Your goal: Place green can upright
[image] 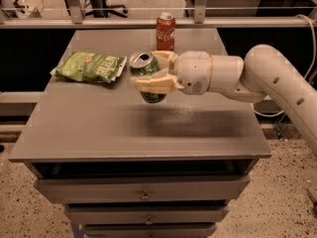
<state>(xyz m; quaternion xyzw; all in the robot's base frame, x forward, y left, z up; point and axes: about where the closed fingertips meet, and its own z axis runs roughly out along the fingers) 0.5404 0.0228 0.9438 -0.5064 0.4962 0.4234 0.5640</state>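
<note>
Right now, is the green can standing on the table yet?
Not yet. Done: the gripper has the can grabbed, fingers shut around it, silver top up, slightly tilted. In hand: it hangs just above the table, beside the chip bag. Left: lower it, stand it straight, then let go.

On the table (148, 133), a red Coca-Cola can (165, 31) stands beyond the jaws and a green chip bag (90, 67) lies to their left.
</note>
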